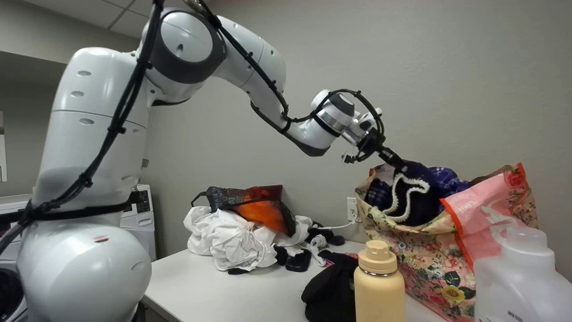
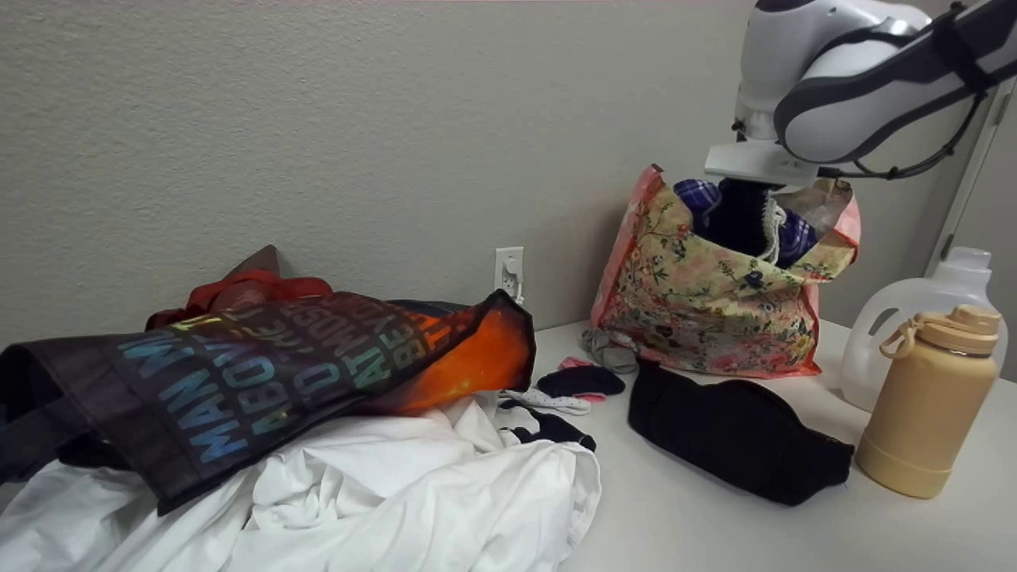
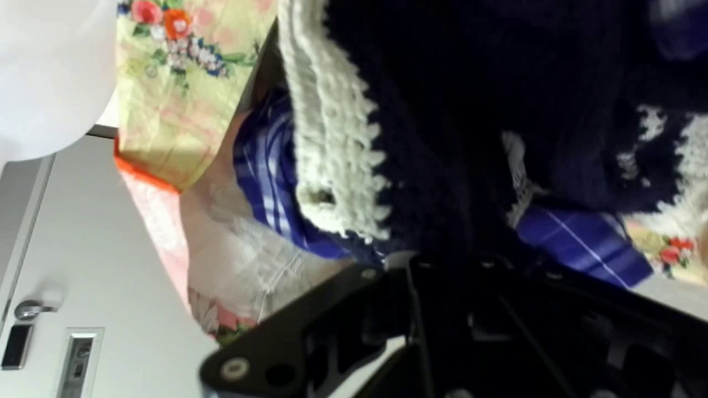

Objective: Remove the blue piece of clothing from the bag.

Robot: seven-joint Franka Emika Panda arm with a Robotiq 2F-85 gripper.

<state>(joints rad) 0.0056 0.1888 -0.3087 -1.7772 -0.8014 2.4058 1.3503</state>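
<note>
The floral bag stands upright and open against the wall; it also shows in an exterior view and in the wrist view. The dark navy clothing with white knitted trim rises from its mouth, and also shows in an exterior view. My gripper points down at the bag's mouth and pinches the top of the clothing. In the wrist view the jaws are close together with navy fabric between them. The garment's lower part is hidden in the bag.
Blue plaid cloth lies in the bag around the garment. A tan bottle, a translucent jug and a black cloth are near the bag. White clothes and a dark-orange bag lie further along the table.
</note>
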